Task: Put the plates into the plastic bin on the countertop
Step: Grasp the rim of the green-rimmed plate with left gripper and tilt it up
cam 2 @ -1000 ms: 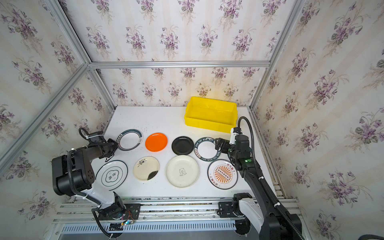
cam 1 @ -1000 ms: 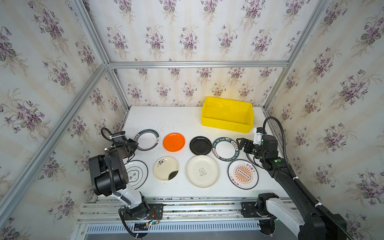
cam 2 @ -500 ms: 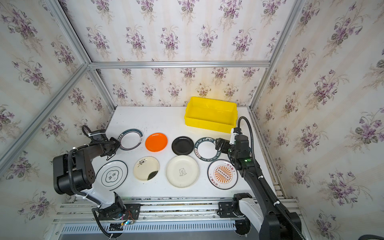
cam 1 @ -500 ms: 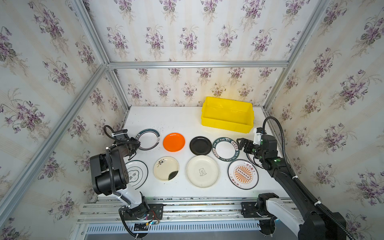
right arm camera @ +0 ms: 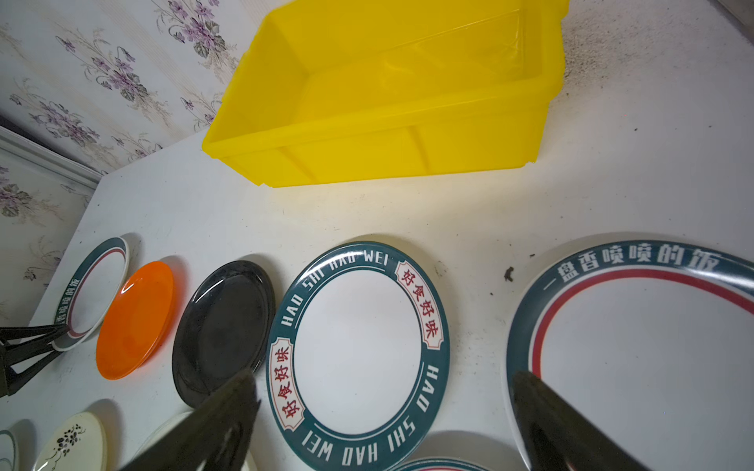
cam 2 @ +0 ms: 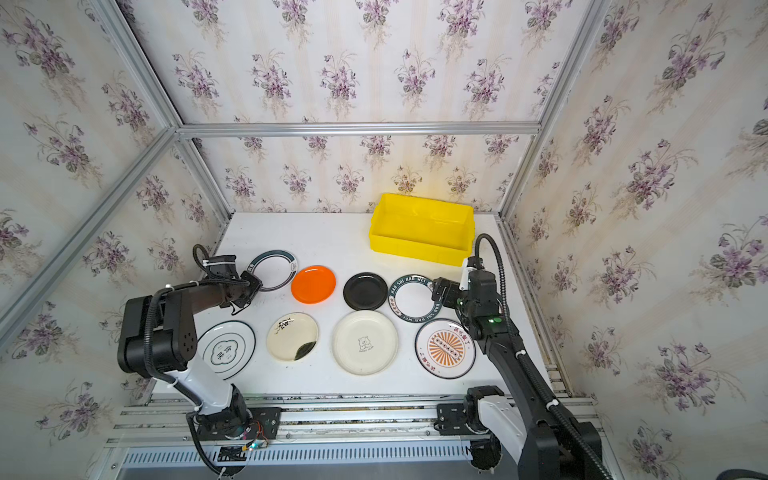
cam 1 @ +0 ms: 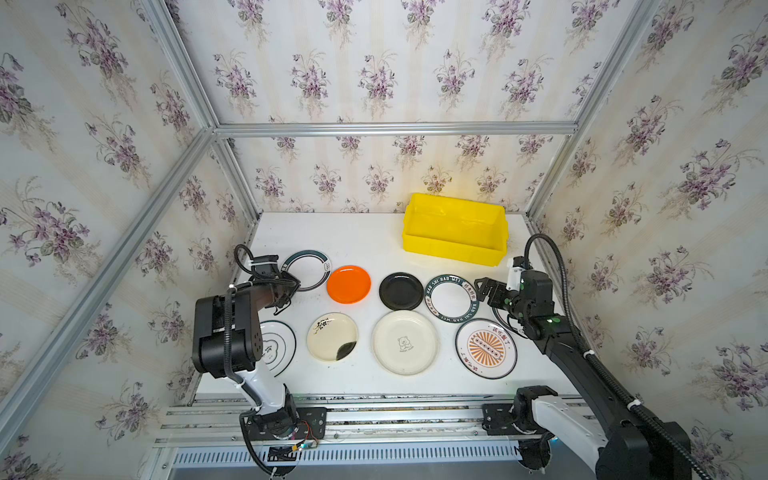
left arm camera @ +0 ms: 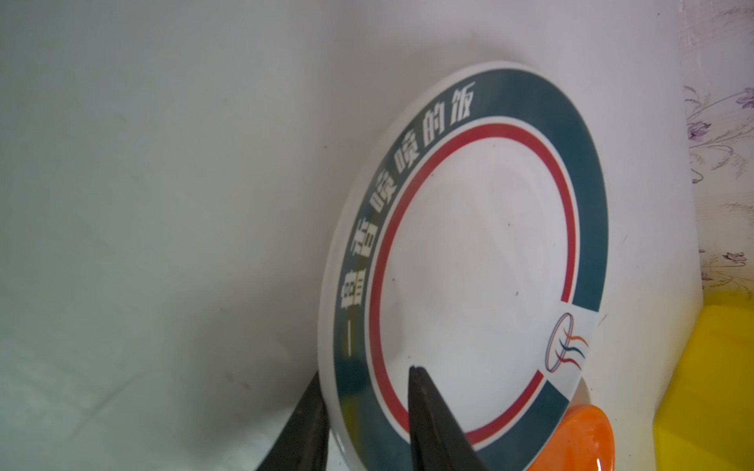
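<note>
Several plates lie on the white countertop (cam 1: 353, 237): orange (cam 1: 348, 284), black (cam 1: 401, 291), a lettered dark-rimmed one (cam 1: 452, 297), sunburst (cam 1: 486, 348), bear (cam 1: 404, 343) and ink-smudge (cam 1: 332, 336). My left gripper (cam 1: 291, 286) (left arm camera: 365, 373) is closing on the near rim of the green-rimmed plate (cam 1: 309, 270) (left arm camera: 469, 244), with one finger over the plate and one under its edge. My right gripper (cam 1: 484, 286) (right arm camera: 385, 379) hangs wide open and holds nothing, between the lettered plate (right arm camera: 359, 338) and another green-rimmed plate (right arm camera: 636, 346). The yellow plastic bin (cam 1: 453, 249) stands empty at the back right.
A white plate with dark rings (cam 1: 280, 345) lies partly under the left arm's elbow. Floral walls and aluminium rails (cam 1: 395, 128) close in the counter on three sides. The bin (right arm camera: 387, 134) sits just beyond the right gripper.
My left gripper has edged slightly toward the green-rimmed plate's rim. The right arm and all the plates but that one have stayed where they were.
</note>
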